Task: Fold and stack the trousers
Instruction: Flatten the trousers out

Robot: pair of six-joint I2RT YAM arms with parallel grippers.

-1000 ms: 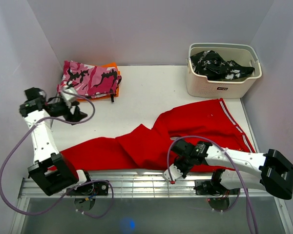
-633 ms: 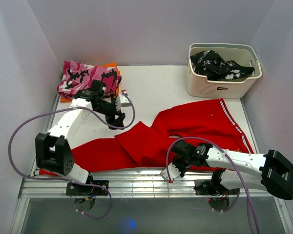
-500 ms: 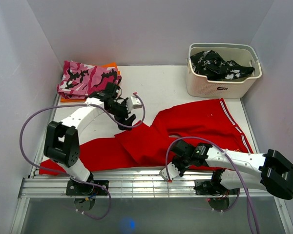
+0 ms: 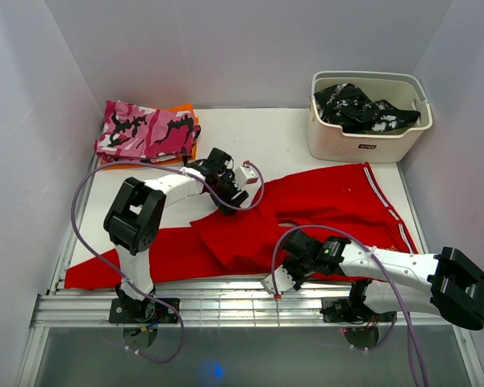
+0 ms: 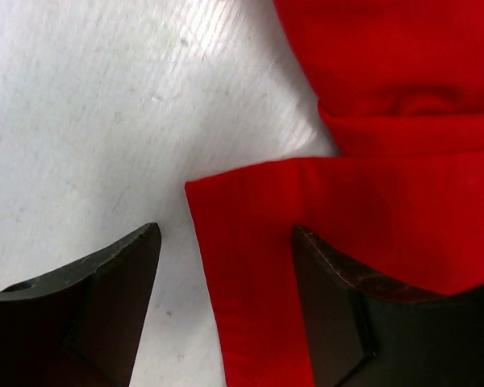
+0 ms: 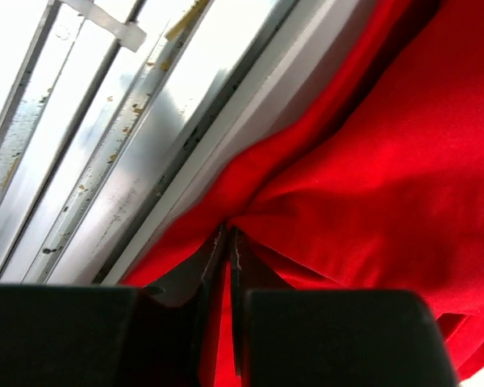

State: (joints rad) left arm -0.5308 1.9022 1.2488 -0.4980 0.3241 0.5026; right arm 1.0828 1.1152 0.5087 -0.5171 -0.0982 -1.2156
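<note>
The left gripper (image 5: 226, 298) gapes wide, straddling a corner of the one pair of trousers (image 4: 331, 201) sprawled across the desk (image 4: 258, 137). The right gripper (image 6: 228, 242) is pinched tight on their near edge. One basket (image 4: 339, 145) stands beyond.

Plain pale walls (image 4: 250, 48) enclose a white table (image 4: 258, 137) on three sides. Ribbed metal rails (image 4: 226, 306) line its near edge.

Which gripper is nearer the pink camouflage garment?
Left. The left gripper is open over a trousers corner mid-table, right of the camouflage garment; the right gripper, shut on their near edge, is farther.
</note>
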